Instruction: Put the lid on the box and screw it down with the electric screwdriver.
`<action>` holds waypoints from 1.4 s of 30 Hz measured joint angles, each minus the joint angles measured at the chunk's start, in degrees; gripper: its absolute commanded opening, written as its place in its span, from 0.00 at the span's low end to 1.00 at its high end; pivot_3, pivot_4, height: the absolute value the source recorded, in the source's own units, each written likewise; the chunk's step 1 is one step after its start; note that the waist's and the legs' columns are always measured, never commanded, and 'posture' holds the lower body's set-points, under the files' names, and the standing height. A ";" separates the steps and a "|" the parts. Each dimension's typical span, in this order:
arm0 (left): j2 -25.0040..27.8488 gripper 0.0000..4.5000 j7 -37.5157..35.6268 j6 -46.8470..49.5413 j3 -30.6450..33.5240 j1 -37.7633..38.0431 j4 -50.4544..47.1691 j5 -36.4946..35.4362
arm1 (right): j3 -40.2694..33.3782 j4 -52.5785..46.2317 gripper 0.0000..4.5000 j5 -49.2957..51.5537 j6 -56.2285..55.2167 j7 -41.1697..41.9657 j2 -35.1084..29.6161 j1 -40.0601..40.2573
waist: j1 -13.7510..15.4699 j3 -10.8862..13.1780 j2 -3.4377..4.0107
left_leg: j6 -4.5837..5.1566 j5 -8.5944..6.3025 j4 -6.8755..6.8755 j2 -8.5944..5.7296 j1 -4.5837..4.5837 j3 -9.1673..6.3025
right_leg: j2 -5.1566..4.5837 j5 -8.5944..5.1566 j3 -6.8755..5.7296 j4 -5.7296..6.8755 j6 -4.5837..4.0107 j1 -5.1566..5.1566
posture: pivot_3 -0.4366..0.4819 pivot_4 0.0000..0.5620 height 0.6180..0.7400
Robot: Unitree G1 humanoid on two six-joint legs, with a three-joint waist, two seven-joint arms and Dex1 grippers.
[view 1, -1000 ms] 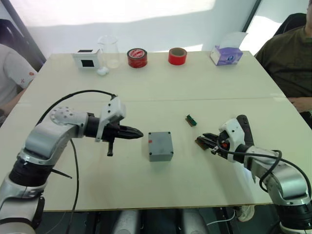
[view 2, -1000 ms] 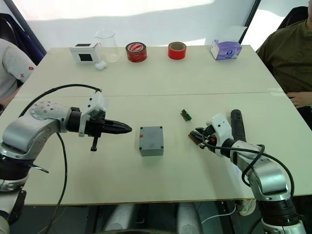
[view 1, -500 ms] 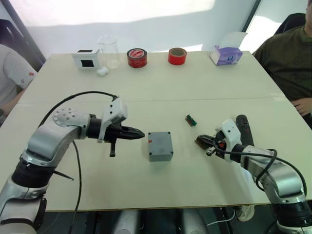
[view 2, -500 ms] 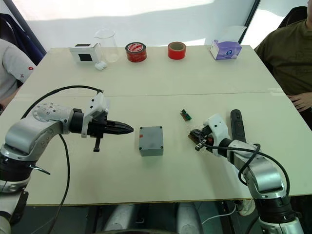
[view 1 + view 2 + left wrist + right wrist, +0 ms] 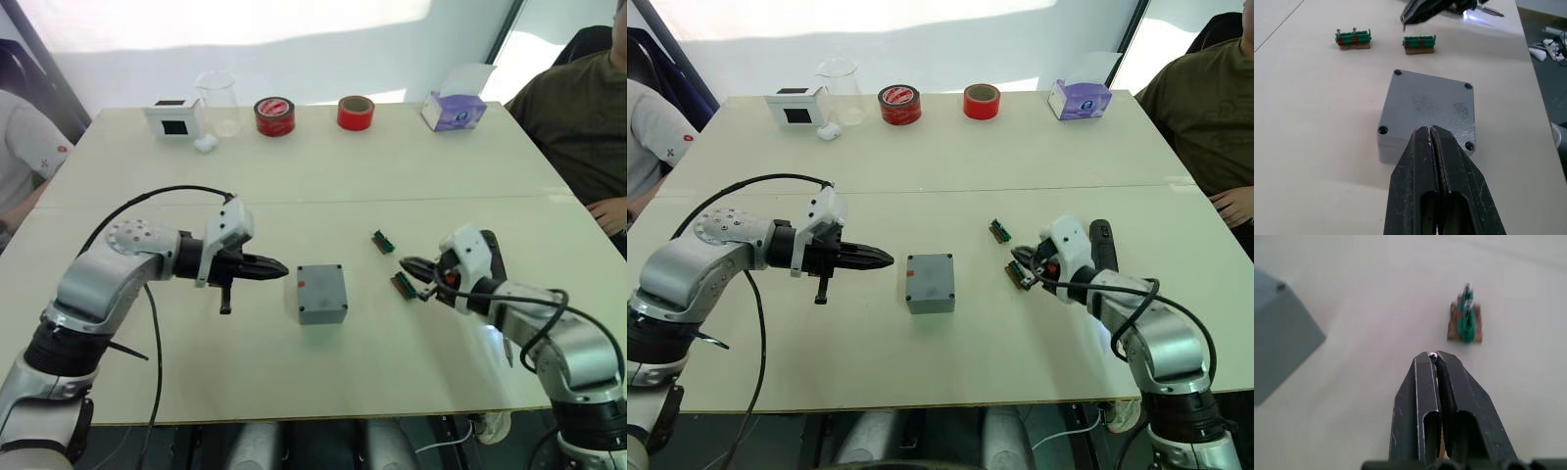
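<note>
Left gripper point(image 5: 270, 267): fingers pressed together, holding nothing, hovering just beside the box on its left side, tips pointed at it.
Box point(image 5: 322, 293): on the table between the two arms, near the front.
Lid point(image 5: 1426, 106): lies flush on top of the box, and the corner holes point(image 5: 1383, 130) look empty, so I judge no screw is in yet.
Box contents: hidden under the lid.
Right gripper point(image 5: 412, 267): fingers together, with a small shiny piece point(image 5: 1433, 357) nipped at the very tips. It may be a screw, but I cannot be sure. It hovers to the right of the box, apart from it.
Risk, dropped piece: the hold is on the extreme tips, so a jolt could let the piece fall and roll off.
Risk, shifted lid: nothing holds the lid down, so a nudge from either arm could slide it off the holes.
Green connectors: one point(image 5: 402, 285) just below the right gripper, one point(image 5: 383, 241) a little further back. A low sweep could knock them.
Screwdriver point(image 5: 488, 251): lying on the table just behind the right gripper, not held, and the arm could bump it.
Beaker point(image 5: 217, 99): far edge, looks empty.
Tissue box point(image 5: 455, 110): far right corner; a tissue seems to stand out of the top.
Tape rolls point(image 5: 275, 116): two red ones on the far edge.
</note>
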 measured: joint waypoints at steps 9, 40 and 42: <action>1.36 0.00 1.01 0.59 2.54 1.20 0.60 -0.52 | 9.37 -4.89 0.02 3.97 1.98 2.00 5.98 -11.35 | -1.14 0.01 0.01 | -0.05 0.03 -0.09 0.11 0.00 -0.07 | 0.14 -0.08 0.01 0.12 -0.11 -0.09 | 0.48 0.27 1.00; 1.12 0.00 3.74 1.04 1.41 3.80 -1.92 0.14 | 16.33 0.36 0.02 -2.94 -3.21 2.78 6.79 -6.87 | -1.19 0.01 -0.01 | -0.04 0.02 0.00 -0.03 -0.03 -0.03 | 0.00 -0.07 0.01 0.13 -0.11 -0.10 | 0.48 0.27 1.00; 1.03 0.00 3.73 0.73 1.42 3.79 -1.91 0.26 | 16.42 0.89 0.02 -3.10 -3.52 2.78 7.20 -6.84 | -1.20 0.01 -0.01 | -0.04 0.02 -0.01 -0.02 -0.03 -0.03 | 0.00 -0.07 0.01 0.13 -0.11 -0.10 | 0.48 0.27 1.00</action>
